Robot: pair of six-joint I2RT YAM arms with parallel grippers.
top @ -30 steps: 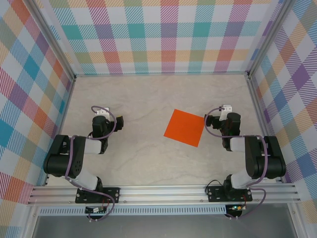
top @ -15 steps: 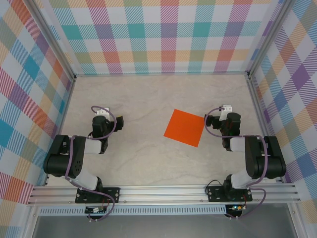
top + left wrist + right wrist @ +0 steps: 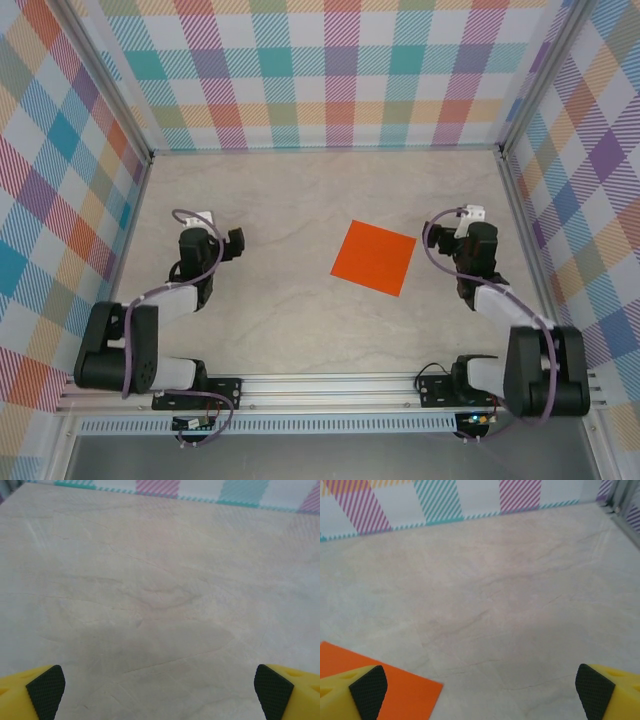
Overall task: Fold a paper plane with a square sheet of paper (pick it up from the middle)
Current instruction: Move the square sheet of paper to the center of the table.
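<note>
The square sheet of paper point(image 3: 374, 257) is bright orange and lies flat and unfolded on the pale table, right of the middle. One corner of the sheet point(image 3: 405, 692) shows at the lower left of the right wrist view, beside the left fingertip point(image 3: 368, 685). My right gripper point(image 3: 470, 232) hangs open just right of the sheet, apart from it, and holds nothing point(image 3: 480, 690). My left gripper point(image 3: 203, 238) is open over bare table far to the left, with nothing between its yellow fingers point(image 3: 159, 690). No paper plane is in view.
Checked walls point(image 3: 330, 75) on metal posts close the table at the back and both sides. An aluminium rail point(image 3: 330, 390) carrying the arm bases runs along the near edge. Bare marbled tabletop point(image 3: 290, 210) lies between the arms and behind the sheet.
Both arms have changed pose: the elbows have dropped toward the near rail and the forearms have stretched out. The right gripper has shifted slightly right and back. The sheet has not moved.
</note>
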